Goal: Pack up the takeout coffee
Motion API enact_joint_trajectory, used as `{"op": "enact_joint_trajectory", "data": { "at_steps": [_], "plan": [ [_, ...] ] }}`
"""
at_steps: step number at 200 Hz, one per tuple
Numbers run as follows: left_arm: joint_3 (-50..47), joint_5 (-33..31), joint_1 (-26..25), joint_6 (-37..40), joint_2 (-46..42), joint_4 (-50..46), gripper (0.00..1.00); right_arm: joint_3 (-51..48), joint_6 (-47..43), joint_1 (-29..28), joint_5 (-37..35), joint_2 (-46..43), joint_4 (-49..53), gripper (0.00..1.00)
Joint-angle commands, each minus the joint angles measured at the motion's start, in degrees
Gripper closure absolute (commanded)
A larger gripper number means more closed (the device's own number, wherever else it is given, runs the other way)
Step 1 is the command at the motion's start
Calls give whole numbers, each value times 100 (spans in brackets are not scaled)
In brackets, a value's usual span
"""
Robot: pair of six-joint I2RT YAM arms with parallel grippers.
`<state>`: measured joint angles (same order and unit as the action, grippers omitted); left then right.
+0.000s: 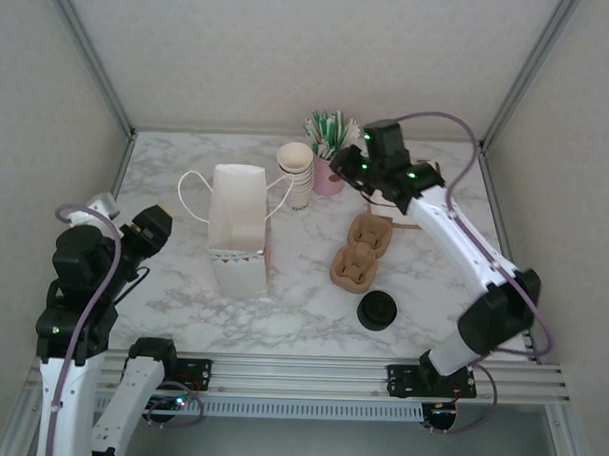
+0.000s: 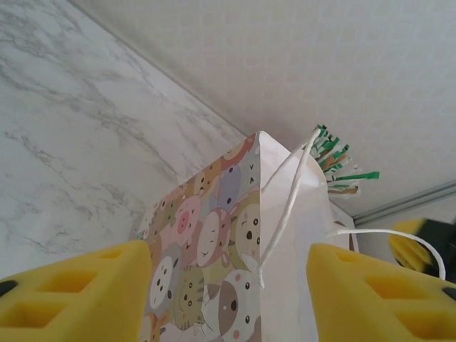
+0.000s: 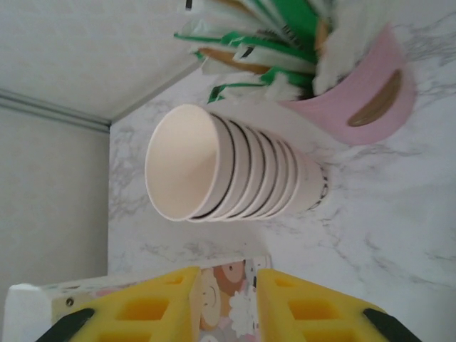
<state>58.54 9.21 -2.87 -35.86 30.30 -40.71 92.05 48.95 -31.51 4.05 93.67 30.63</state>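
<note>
The white marble table (image 1: 182, 294) carried everything. The left gripper (image 1: 154, 228) hung near the table's left edge, pointing at the paper bag. In the left wrist view its yellow fingers (image 2: 78, 292) stood wide apart and empty. The right gripper (image 1: 342, 169) reached to the back of the table, just beside the cup stack. In the right wrist view its fingers (image 3: 313, 310) were drawn close, leaving a narrow gap with nothing between them.

A cartoon-animal paper bag (image 1: 237, 226) stood upright and open at centre-left, its white cord handles hanging to either side. Right of it lay a brown cardboard cup tray (image 1: 361, 250), its pockets empty. Behind stood a stack of lidless cream paper cups (image 1: 297, 173), touching or just beside a pink holder (image 1: 328, 179) of green-and-white packets. A loose black cup lid lay on the table just in front of the tray.
</note>
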Motion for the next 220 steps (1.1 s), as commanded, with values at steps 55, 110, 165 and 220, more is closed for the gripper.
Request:
{"op": "enact_joint_trajectory", "data": {
  "at_steps": [55, 110, 165, 220],
  "plan": [
    [-229, 122, 48, 6, -84, -192, 49, 1114, 306, -339, -568, 1321, 93, 72],
    [-282, 55, 42, 52, -78, -192, 49, 1166, 401, -339, -634, 1497, 16, 72],
    [-300, 11, 41, 166, -24, -219, 49, 1321, 371, -374, -601, 1630, -33, 72],
    [-312, -63, 41, 228, -25, -226, 49, 1505, 421, -374, -648, 1836, 66, 74]
  ]
}}
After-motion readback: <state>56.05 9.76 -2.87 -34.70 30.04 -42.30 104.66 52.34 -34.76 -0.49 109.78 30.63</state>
